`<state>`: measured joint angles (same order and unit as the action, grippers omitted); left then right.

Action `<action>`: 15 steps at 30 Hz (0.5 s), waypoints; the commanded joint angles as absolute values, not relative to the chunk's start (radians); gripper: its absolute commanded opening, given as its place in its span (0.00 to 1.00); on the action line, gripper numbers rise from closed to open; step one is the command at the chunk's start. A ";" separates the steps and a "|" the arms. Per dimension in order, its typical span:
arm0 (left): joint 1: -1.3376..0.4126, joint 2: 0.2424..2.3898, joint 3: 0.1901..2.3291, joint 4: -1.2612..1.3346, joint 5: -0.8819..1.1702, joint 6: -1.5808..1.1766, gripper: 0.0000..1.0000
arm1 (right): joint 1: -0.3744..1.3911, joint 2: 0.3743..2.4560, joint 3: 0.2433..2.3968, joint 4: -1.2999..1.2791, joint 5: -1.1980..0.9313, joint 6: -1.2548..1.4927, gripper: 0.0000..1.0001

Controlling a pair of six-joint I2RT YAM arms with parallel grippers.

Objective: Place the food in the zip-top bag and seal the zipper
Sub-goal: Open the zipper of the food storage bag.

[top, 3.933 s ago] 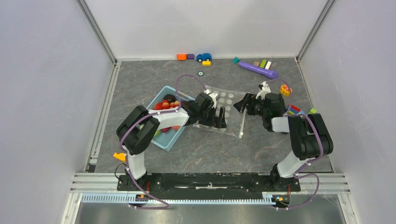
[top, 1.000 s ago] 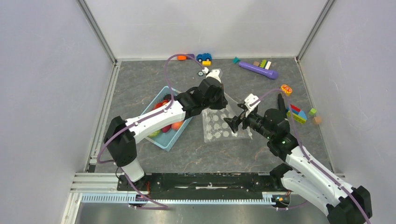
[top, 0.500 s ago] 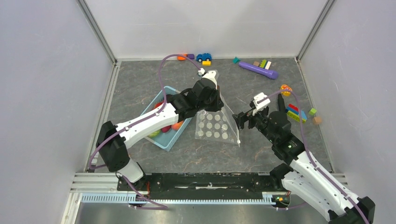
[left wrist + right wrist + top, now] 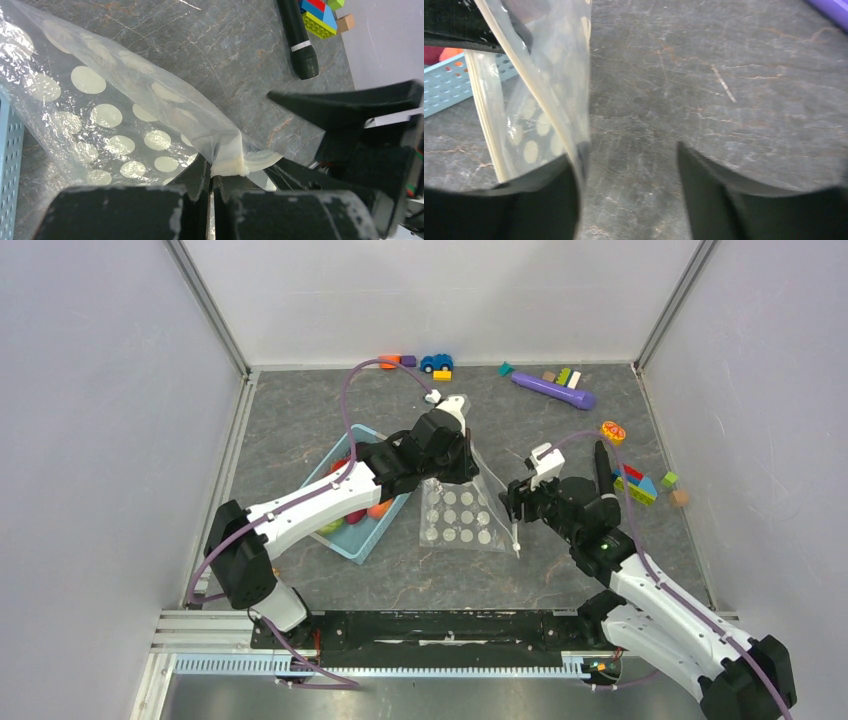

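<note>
The zip-top bag (image 4: 458,512), clear with white dots, hangs like a tent from my left gripper (image 4: 457,446). That gripper (image 4: 212,176) is shut on the bag's (image 4: 100,115) upper corner at the pale zipper strip (image 4: 231,165). The zipper (image 4: 500,508) slopes down the bag's right edge to the table. My right gripper (image 4: 513,502) is beside that edge, open. In the right wrist view the bag (image 4: 561,60) and zipper strip (image 4: 531,85) drape against the left finger (image 4: 549,200), and nothing lies between the fingertips (image 4: 629,167). Red and orange food (image 4: 377,508) sits in the light blue basket (image 4: 340,540).
A black stick (image 4: 601,462), coloured blocks (image 4: 638,483) and an orange round piece (image 4: 612,430) lie right of the right arm. At the back are a purple cylinder (image 4: 553,390), a blue toy car (image 4: 436,362) and more blocks (image 4: 398,361).
The left gripper has kept the bag's corner lifted. The right gripper came in to the bag's zipper edge and its jaws have narrowed.
</note>
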<state>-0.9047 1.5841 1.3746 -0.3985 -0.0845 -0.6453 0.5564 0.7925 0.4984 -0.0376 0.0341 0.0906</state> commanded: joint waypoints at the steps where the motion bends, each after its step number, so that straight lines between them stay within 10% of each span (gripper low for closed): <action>1: -0.905 1.559 1.383 -0.384 -0.013 -0.612 0.02 | 0.561 0.805 0.437 0.134 -0.088 0.146 0.54; 5: -0.905 1.561 1.376 -0.354 0.050 -0.614 0.02 | 0.561 0.811 0.440 0.181 -0.084 0.153 0.00; 6: -0.905 1.560 1.375 -0.350 0.047 -0.613 0.07 | 0.561 0.807 0.449 0.172 -0.056 0.156 0.00; 9: -0.905 1.561 1.395 -0.362 0.061 -0.599 0.95 | 0.561 0.808 0.536 0.065 0.056 0.138 0.00; 15: -0.905 1.568 1.421 -0.321 0.174 -0.588 1.00 | 0.560 0.894 0.883 -0.455 0.519 0.173 0.00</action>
